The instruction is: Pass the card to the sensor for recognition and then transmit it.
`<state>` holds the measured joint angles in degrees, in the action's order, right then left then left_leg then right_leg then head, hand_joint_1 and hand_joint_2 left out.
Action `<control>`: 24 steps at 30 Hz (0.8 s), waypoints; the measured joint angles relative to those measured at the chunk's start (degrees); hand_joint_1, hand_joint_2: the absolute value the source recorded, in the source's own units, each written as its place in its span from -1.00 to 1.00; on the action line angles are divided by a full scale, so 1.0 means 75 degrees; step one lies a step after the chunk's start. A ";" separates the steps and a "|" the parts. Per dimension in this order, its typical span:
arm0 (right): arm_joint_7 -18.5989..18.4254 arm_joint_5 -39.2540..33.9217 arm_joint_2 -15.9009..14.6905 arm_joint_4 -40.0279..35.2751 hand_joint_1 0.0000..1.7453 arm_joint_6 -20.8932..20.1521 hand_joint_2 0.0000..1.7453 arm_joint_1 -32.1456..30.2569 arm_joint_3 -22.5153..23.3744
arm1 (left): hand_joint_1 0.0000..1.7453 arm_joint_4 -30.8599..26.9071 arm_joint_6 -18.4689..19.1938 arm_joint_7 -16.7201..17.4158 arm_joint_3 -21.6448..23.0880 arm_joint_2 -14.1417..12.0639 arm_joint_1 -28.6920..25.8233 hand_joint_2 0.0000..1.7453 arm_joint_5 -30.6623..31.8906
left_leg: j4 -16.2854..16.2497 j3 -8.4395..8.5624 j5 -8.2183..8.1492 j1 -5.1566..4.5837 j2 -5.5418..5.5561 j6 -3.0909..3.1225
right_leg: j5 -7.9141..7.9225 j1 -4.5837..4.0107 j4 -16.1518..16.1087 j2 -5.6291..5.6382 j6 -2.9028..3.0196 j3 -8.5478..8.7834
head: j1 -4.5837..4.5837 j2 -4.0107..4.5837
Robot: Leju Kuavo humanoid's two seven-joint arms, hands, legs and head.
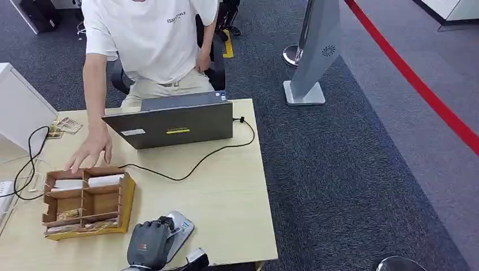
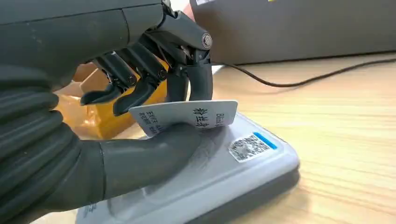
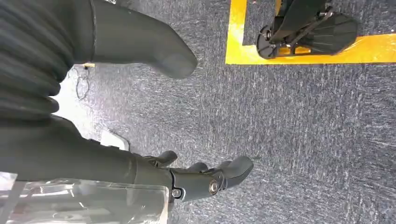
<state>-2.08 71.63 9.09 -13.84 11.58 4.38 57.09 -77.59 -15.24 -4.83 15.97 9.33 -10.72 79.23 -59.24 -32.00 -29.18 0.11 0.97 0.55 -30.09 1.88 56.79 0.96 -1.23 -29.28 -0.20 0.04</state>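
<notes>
Holding card (image 2: 187, 116) just above grey sensor (image 2: 243, 163) at bench (image 1: 226, 192) near edge, left hand (image 2: 140, 93) pinches it between thumb and fingers. We judge card light, stiff, thin, slick; edge pinch suits it, slip likely if grip eases. We cannot tell whether card touches sensor. Right hand (image 3: 196, 179) hangs over carpet, fingers loosely apart, grasping nothing.

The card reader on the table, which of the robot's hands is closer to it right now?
Left. The left hand holds the card right over the grey card reader on the table. The right hand hangs open over the carpet, away from it.
</notes>
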 joint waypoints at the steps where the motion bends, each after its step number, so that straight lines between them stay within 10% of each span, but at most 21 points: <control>1: -0.0012 0.0035 0.0003 0.0000 -1.00 0.0000 1.00 -0.0003 0.0009 | 1.00 -0.0006 -0.0096 -0.0079 -0.0090 0.0044 -0.0001 1.00 0.0076 | 0.0000 0.0001 0.0001 0.0000 0.0000 0.0000 | 0.0000 0.0000 0.0000 0.0000 0.0000 0.0000 | 0.0003 0.0000; 12: 0.0076 0.0419 0.0006 0.0000 -1.00 -0.0029 1.00 -0.0001 0.0143 | 1.00 -0.3000 0.0015 -0.0198 -0.0419 0.0067 0.0268 1.00 0.0696 | -0.0002 -0.0005 0.0004 0.0001 0.0004 0.0000 | 0.0001 0.0000 0.0003 0.0000 0.0000 -0.0003 | 0.0003 0.0000; 24: 0.0198 0.0968 0.0058 0.0003 -1.00 -0.0245 1.00 0.0040 0.0137 | 1.00 -0.4817 0.1010 0.0651 -0.0574 -0.0811 0.3124 1.00 0.0781 | -0.0002 -0.0003 0.0018 0.0002 0.0007 -0.0009 | 0.0009 0.0000 0.0008 -0.0001 0.0003 -0.0003 | 0.0000 0.0003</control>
<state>-0.59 78.88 9.53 -13.81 9.75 4.68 58.12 -113.72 -7.67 0.05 11.67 3.25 12.71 85.09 -59.25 -32.03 -29.04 0.13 1.02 0.49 -30.02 1.88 56.85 0.95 -1.20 -29.30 -0.20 0.07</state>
